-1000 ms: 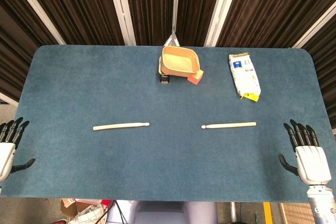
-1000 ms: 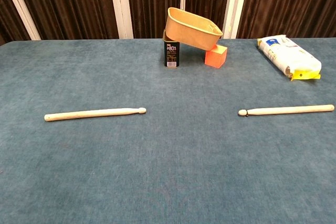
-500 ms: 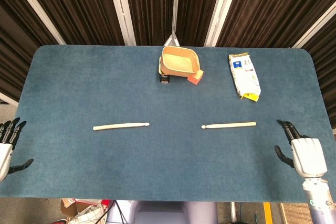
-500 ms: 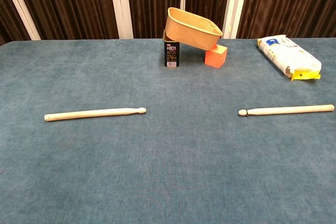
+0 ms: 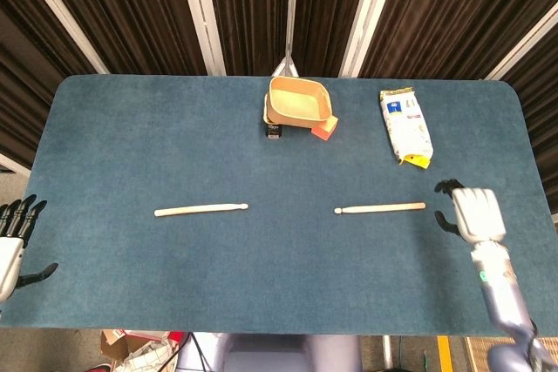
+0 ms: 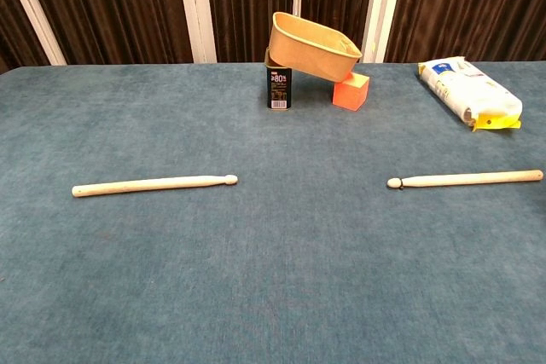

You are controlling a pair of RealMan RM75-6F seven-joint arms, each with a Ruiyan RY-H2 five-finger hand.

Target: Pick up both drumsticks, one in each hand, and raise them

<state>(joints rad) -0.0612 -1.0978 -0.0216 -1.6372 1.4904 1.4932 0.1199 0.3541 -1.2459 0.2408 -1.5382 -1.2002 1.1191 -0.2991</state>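
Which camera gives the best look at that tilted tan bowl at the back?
The chest view: the tan bowl shows side-on, propped on a black can and an orange block. The head view shows only its inside from above.

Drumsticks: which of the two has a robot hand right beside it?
The drumstick on the right: the right robot hand hovers just beyond its butt end. The left drumstick lies far from the left robot hand.
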